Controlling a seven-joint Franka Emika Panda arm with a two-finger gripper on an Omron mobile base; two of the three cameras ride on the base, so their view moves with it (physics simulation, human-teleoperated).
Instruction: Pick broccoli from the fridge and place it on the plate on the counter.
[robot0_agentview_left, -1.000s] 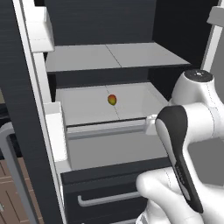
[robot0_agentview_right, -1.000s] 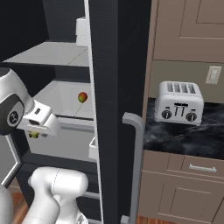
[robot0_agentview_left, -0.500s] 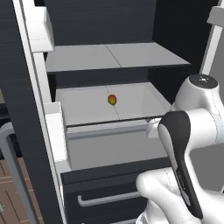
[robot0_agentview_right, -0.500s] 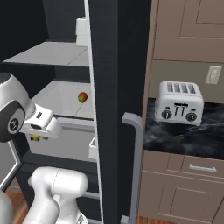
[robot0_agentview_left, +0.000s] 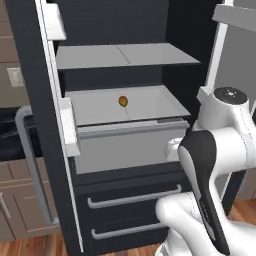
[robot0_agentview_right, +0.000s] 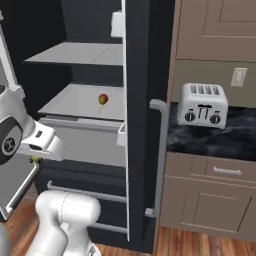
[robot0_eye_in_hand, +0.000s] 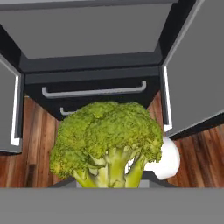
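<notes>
The fridge (robot0_agentview_left: 125, 165) is seen standing open, its light grey shelves and pale drawer exposed and two bar-handled drawers set below. To its right in the right base view, the black marble worktop (robot0_agentview_right: 220, 140) is carried on brown cabinet drawers, and a silver toaster (robot0_agentview_right: 202, 105) is set on it against the wall. A round red-and-green fruit (robot0_agentview_left: 123, 101) is left on the middle shelf. The broccoli (robot0_eye_in_hand: 107, 142) is held in front of the fridge's lower drawers, above the wooden floor, stem towards the camera in the hand view. The tool (robot0_agentview_right: 36, 160) is clenched on it, a yellow-green speck being visible beneath the hand in the right base view.
</notes>
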